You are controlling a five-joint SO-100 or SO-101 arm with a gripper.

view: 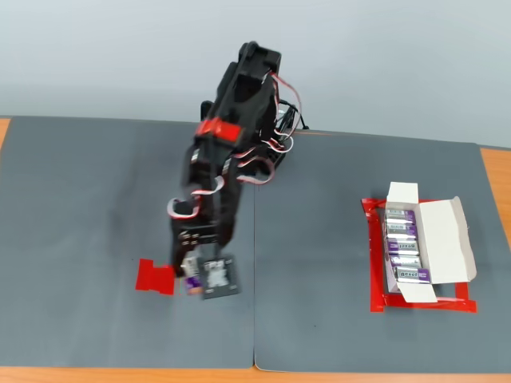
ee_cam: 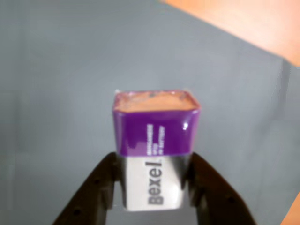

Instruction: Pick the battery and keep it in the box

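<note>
In the wrist view a battery (ee_cam: 154, 150) with a purple end and a silver band marked "Bexel" stands upright between the two dark fingers (ee_cam: 96, 187) of my gripper (ee_cam: 152, 185), which is shut on it. The fixed view shows the gripper (view: 194, 281) hanging just above the grey mat, with the battery (view: 191, 282) at its tip, beside a flat red tape patch (view: 152, 275). The white box (view: 419, 243) lies far to the right with its flaps open and several identical batteries (view: 403, 247) in a row inside.
A red tape frame (view: 375, 271) surrounds the box. Two grey mats (view: 335, 319) cover the table, with a seam running down the middle. Orange tabletop (view: 497, 175) shows at the right edge. The arm's base (view: 255, 120) stands at the back centre.
</note>
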